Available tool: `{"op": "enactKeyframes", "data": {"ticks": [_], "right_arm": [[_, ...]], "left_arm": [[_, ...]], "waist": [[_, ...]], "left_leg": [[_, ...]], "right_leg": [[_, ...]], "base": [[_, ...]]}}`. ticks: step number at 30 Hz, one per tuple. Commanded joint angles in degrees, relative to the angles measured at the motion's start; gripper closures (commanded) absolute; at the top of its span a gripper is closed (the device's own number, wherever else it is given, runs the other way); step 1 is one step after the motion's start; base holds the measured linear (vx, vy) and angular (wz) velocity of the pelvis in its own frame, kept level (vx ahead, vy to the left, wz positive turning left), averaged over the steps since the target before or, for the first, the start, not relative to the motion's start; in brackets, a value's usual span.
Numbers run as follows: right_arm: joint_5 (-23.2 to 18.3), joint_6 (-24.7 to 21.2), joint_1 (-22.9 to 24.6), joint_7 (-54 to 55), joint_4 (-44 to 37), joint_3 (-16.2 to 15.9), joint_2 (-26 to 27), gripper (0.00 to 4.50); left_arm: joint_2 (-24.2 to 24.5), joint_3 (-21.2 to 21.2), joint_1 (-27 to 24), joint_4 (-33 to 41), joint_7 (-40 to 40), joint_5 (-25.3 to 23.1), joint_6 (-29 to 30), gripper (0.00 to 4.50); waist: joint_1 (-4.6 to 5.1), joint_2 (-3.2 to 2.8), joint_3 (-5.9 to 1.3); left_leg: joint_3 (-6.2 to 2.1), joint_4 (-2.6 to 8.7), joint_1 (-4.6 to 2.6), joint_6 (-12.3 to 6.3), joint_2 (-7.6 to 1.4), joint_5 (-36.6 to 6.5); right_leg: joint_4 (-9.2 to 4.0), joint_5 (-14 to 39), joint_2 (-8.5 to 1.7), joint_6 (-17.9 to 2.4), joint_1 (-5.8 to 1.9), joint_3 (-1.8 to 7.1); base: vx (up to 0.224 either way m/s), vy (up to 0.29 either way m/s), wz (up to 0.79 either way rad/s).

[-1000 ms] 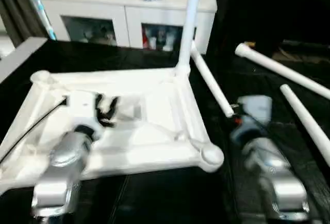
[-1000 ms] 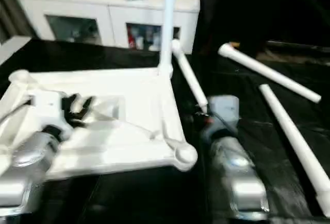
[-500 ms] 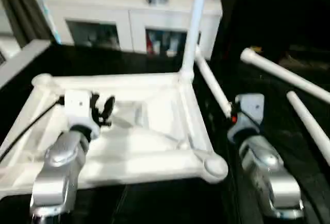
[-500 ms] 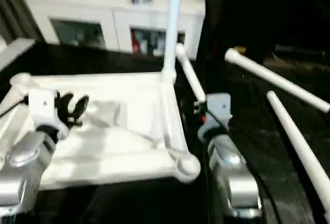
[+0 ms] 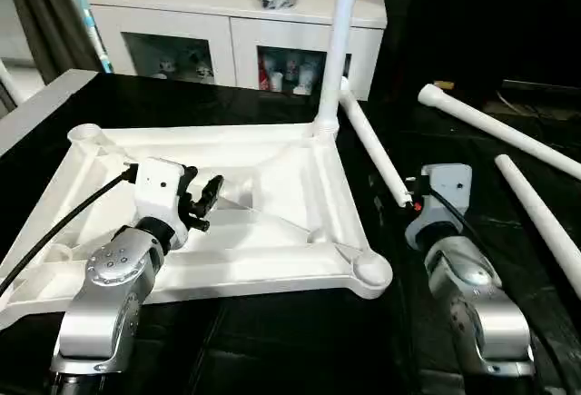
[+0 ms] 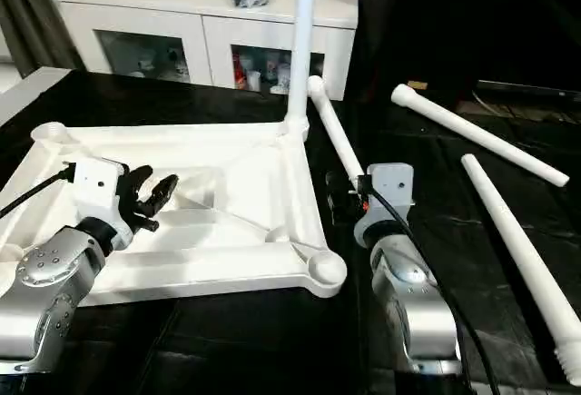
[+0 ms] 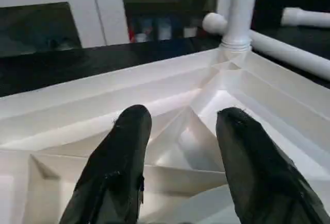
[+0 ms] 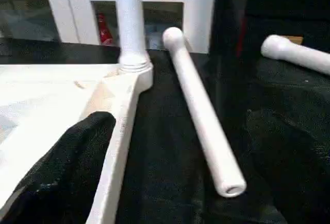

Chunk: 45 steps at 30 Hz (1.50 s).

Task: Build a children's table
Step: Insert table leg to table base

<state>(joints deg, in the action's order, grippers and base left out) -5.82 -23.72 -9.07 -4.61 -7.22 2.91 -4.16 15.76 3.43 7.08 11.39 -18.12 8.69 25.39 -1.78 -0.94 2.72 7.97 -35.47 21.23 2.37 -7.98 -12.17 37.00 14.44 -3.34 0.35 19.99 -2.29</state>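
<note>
- Children's table top point(image 5: 272, 154): ribbed underside up, on black surface; one leg point(image 5: 336, 41) upright in far corner socket.
- Three loose legs: nearest point(image 8: 201, 110) just beside top's edge.
- Left gripper point(image 5: 201, 197): over top, half open, empty.
- Right gripper point(image 8: 170, 167): wide open, empty, astride nearest leg's end.
- Risk: round leg may roll off.

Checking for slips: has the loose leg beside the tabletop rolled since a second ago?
No. The loose leg still lies with its far end beside the base of the upright leg; only the camera shifted.
</note>
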Motion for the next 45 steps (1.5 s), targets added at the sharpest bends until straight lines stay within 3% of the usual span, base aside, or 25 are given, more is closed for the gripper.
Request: {"op": "enactKeyframes", "data": {"ticks": [1,2,8,9,12,13,14,16,17,20,21,23,26,27,29,31,34,36,37,38,39,40,41,42,45], "right_arm": [[0.71,-0.83,-0.80,0.75,0.67,0.95,-0.30,0.00],[0.72,-0.83,-0.86,0.89,0.76,0.99,-0.34,0.00],[0.87,-1.18,-0.76,1.49,1.43,1.41,-0.80,0.00],[0.82,-1.17,-0.87,1.52,1.60,1.52,-0.82,0.00],[0.71,-1.70,-2.01,1.78,3.09,2.07,-1.38,0.00],[0.70,-2.03,-2.69,1.73,4.06,2.39,-1.91,0.00],[0.64,-2.26,-3.36,1.59,5.00,2.77,-2.42,0.00],[0.34,-2.28,-4.90,1.04,7.22,3.61,-3.38,0.00],[0.56,-1.98,-7.69,0.99,11.04,4.57,-4.74,0.00],[0.93,-1.61,-11.87,0.61,16.83,5.33,-6.47,0.00],[0.96,-1.42,-14.02,0.56,19.70,5.65,-7.23,0.00],[1.16,-0.87,-17.80,-0.29,25.11,5.58,-8.77,0.00],[0.80,0.57,-23.20,-3.53,32.96,5.18,-10.89,0.00],[0.95,2.34,-28.32,-6.21,40.94,4.87,-12.48,0.00],[0.90,3.31,-31.14,-7.73,45.78,5.01,-12.99,0.00],[1.10,6.32,-37.31,-11.07,57.09,5.36,-13.50,0.00],[1.28,7.73,-40.62,-12.03,63.02,5.69,-13.42,0.00],[2.21,8.87,-43.27,-12.24,67.96,5.19,-13.21,0.00],[2.21,8.87,-43.27,-12.24,67.96,5.19,-13.21,0.00],[2.59,9.29,-44.93,-12.61,71.73,5.02,-12.55,0.00],[2.58,9.36,-45.09,-12.69,72.17,5.04,-12.49,0.00],[2.64,9.69,-45.54,-12.58,73.82,5.14,-12.25,0.00],[2.98,10.17,-45.85,-12.21,74.92,4.99,-12.30,0.00],[4.12,10.95,-46.08,-11.16,76.56,4.22,-12.34,0.00],[4.66,12.04,-45.98,-10.78,79.26,4.02,-11.59,0.00]], "left_arm": [[0.55,-0.54,0.78,-0.48,-0.36,-0.18,0.24,2.16],[0.61,-0.56,0.89,-0.56,-0.46,-0.13,0.23,2.16],[0.75,-1.18,1.52,-1.50,-0.99,-0.21,-0.18,2.16],[0.76,-1.20,1.58,-1.60,-1.02,-0.20,-0.23,2.16],[0.80,-1.28,1.84,-1.92,-1.69,0.00,-0.66,2.16],[1.03,-1.48,1.91,-1.81,-2.29,0.11,-0.81,2.16],[1.39,-1.67,1.89,-1.60,-2.94,0.21,-1.01,2.16],[1.88,-1.82,2.14,-1.56,-3.79,0.48,-1.24,2.16],[2.91,-1.58,2.63,-2.00,-4.94,0.89,-1.08,2.16],[4.51,-1.45,3.10,-2.54,-6.88,1.44,-0.98,2.16],[5.24,-1.42,3.30,-2.69,-7.84,1.61,-1.01,2.16],[6.16,-1.27,3.75,-3.16,-9.42,2.16,-0.85,2.16],[7.82,-2.07,4.66,-3.99,-11.81,2.03,-0.97,2.16],[9.22,-3.03,5.77,-3.82,-14.68,2.84,-0.29,2.16],[10.10,-3.78,6.32,-3.60,-16.59,3.30,0.01,2.16],[12.59,-5.77,7.17,-1.97,-21.63,4.86,1.28,2.16],[14.17,-6.88,7.64,-0.28,-24.67,6.17,2.68,2.16],[15.03,-7.52,8.44,0.74,-26.43,7.00,3.84,2.16],[15.03,-7.52,8.44,0.74,-26.43,7.00,3.84,2.16],[15.11,-7.74,9.54,0.60,-26.78,7.12,4.30,2.16],[15.12,-7.76,9.63,0.61,-26.78,7.13,4.34,2.16],[15.15,-7.79,9.90,0.78,-26.80,7.29,4.57,2.16],[15.29,-7.81,9.93,0.96,-26.89,7.45,4.71,2.16],[15.54,-7.84,9.90,1.35,-27.07,7.73,4.92,2.16],[16.54,-7.78,9.19,2.43,-28.05,8.27,5.39,2.16]], "waist": [[0.02,-0.24,-2.11],[0.02,-0.24,-2.11],[-0.23,-0.54,-2.96],[-0.31,-0.48,-3.14],[-0.46,-0.14,-3.68],[-0.48,0.27,-3.88],[-0.54,0.08,-3.99],[-0.59,0.31,-3.33],[-0.79,-0.07,-3.20],[-0.60,-0.13,-2.86],[-0.71,-0.61,-2.95],[-0.62,-0.36,-2.87],[-0.47,-0.34,-2.97],[-0.52,0.50,-2.93],[-0.69,0.10,-3.22],[-0.62,0.48,-3.16],[-0.89,-0.01,-3.49],[-1.01,-0.05,-4.07],[-1.01,-0.05,-4.07],[-1.14,0.33,-4.15],[-1.32,0.18,-4.14],[-1.39,0.75,-4.00],[-1.53,0.60,-3.91],[-1.65,0.96,-3.87],[-1.90,0.79,-3.71]], "left_leg": [[-1.90,5.85,-0.61,2.58,-4.27,-18.05],[-1.90,5.85,-0.61,2.58,-4.27,-18.05],[-1.50,5.31,-0.17,0.83,-4.38,-8.95],[-1.33,4.99,-0.12,0.05,-4.30,-6.19],[-1.14,4.37,-0.01,-1.84,-4.22,-1.39],[-1.05,4.15,0.09,-2.45,-4.16,0.41],[-1.07,4.01,0.17,-2.91,-4.09,1.92],[-0.78,4.34,0.14,-3.47,-4.17,-1.33],[-0.80,4.45,-0.01,-3.11,-4.34,-3.02],[-0.74,4.75,-0.14,-1.31,-4.39,-6.63],[-0.75,4.74,-0.31,-0.53,-4.25,-8.05],[-0.59,4.77,-0.38,0.33,-4.31,-9.23],[-0.53,4.69,-0.24,0.62,-4.14,-9.66],[-0.30,4.68,-0.19,0.11,-4.40,-8.44],[-0.23,4.33,-0.39,-0.12,-4.25,-8.21],[-0.07,4.28,-0.08,-0.71,-4.37,-6.62],[0.16,3.88,0.05,-2.83,-4.46,-1.96],[0.30,3.32,0.11,-4.74,-4.30,2.38],[0.30,3.32,0.11,-4.74,-4.30,2.38],[0.46,3.15,0.23,-5.76,-4.18,3.43],[0.40,3.06,0.39,-6.52,-4.29,3.79],[0.59,3.10,0.48,-6.96,-4.47,3.22],[0.53,3.16,0.51,-6.91,-4.54,2.68],[0.63,3.24,0.39,-6.67,-4.70,1.88],[0.99,3.35,0.21,-5.51,-4.89,0.83]], "right_leg": [[-6.17,17.13,-4.97,-7.84,-0.18,3.31],[-6.17,17.13,-4.97,-7.84,-0.18,3.31],[-4.79,1.29,-4.70,-10.36,-1.00,3.05],[-4.33,-4.41,-4.65,-11.14,-1.23,3.02],[-3.72,-11.19,-4.66,-12.12,-1.67,2.84],[-3.51,-13.26,-4.60,-12.28,-1.75,2.82],[-3.23,-14.91,-4.59,-12.56,-1.73,2.76],[-3.78,-10.74,-4.70,-13.18,-1.41,2.66],[-3.94,-7.84,-4.78,-13.17,-1.27,2.71],[-4.29,-2.27,-4.66,-13.29,-1.03,2.76],[-4.36,0.05,-4.81,-13.39,-0.99,2.75],[-4.58,1.50,-4.71,-13.35,-0.84,2.86],[-4.47,2.11,-4.71,-14.08,-1.00,2.71],[-4.62,0.88,-4.74,-13.94,-0.96,2.84],[-4.21,1.50,-5.05,-15.67,-0.73,2.63],[-4.07,-0.44,-4.98,-16.29,-0.85,2.62],[-3.30,-6.80,-4.98,-17.78,-1.07,2.51],[-2.60,-13.11,-4.72,-18.94,-1.03,2.34],[-2.60,-13.11,-4.72,-18.94,-1.03,2.34],[-2.51,-14.89,-4.53,-19.33,-1.03,2.33],[-2.40,-15.34,-4.65,-19.74,-0.96,2.30],[-2.47,-14.55,-4.74,-19.93,-0.86,2.31],[-2.45,-13.50,-4.86,-20.02,-0.91,2.28],[-2.60,-11.62,-4.91,-19.89,-0.84,2.25],[-2.69,-8.53,-4.80,-19.37,-0.53,2.24]], "base": [[0.000,0.000,0.00],[0.000,0.000,0.00],[0.018,0.001,-0.01],[0.055,0.006,-0.02],[0.017,0.003,0.00],[0.000,0.000,0.00],[0.000,0.000,0.00],[0.000,0.000,0.00],[0.000,0.000,0.00],[0.000,0.000,0.00],[0.000,0.000,0.00],[0.000,0.000,0.00],[0.000,0.000,0.00],[0.000,0.000,0.00],[0.000,0.000,0.00],[0.000,0.000,0.00],[0.000,0.000,0.00],[0.000,0.000,0.00],[0.000,0.000,0.00],[0.000,0.000,0.00],[0.000,0.000,0.00],[0.000,0.000,0.00],[0.000,0.000,0.00],[0.000,0.000,0.00],[0.000,0.000,0.00]]}}
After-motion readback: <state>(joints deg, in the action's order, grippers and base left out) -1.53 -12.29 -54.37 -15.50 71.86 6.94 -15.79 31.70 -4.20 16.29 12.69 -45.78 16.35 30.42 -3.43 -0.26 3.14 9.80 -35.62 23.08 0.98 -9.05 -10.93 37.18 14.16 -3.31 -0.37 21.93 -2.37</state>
